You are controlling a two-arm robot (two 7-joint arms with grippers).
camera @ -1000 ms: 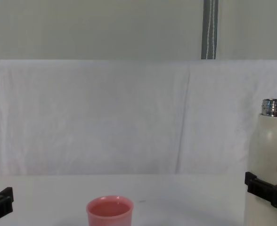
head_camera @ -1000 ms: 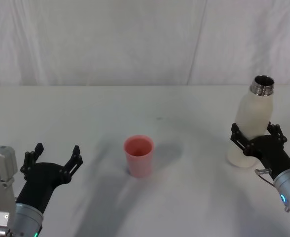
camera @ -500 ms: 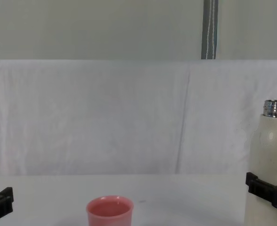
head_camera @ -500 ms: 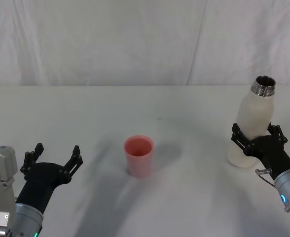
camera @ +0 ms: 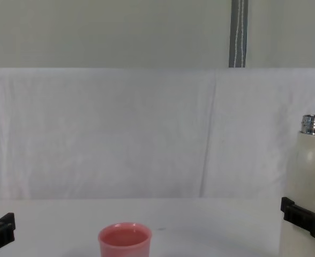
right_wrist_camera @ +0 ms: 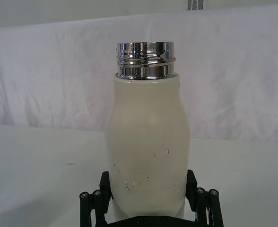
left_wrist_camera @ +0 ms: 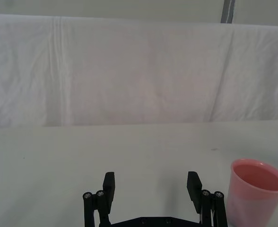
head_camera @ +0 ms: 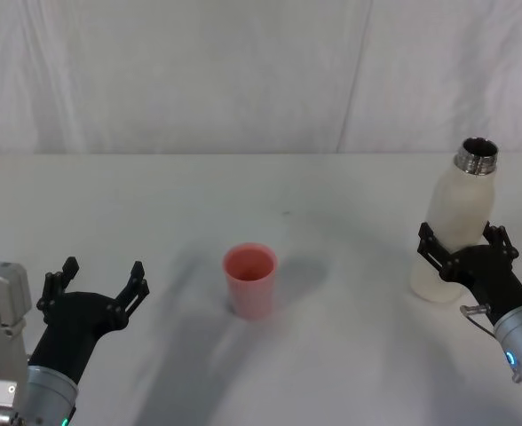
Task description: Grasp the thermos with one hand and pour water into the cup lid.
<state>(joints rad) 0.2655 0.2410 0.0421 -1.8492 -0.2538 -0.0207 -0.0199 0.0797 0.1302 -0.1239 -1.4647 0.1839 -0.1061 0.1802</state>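
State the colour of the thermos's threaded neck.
Shiny silver steel, above a cream-white body; the thermos neck shows best in the right wrist view.

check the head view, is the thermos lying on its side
No, the thermos is held upright just above the table with its steel neck up, the right gripper around its lower body.

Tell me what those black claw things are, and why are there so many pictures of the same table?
The claws are a robot's two hands, called grippers. Four cameras look at one table: one on the robot's head, one on its chest, one on each wrist. The right gripper squeezes a tall cream thermos with its shiny top uncovered, held upright just above the white table. The left gripper waits open, holding nothing. Between them stands a little pink cup lid. The left wrist camera sees that cup lid beside its own fingers, and the right wrist camera sees the thermos up close.
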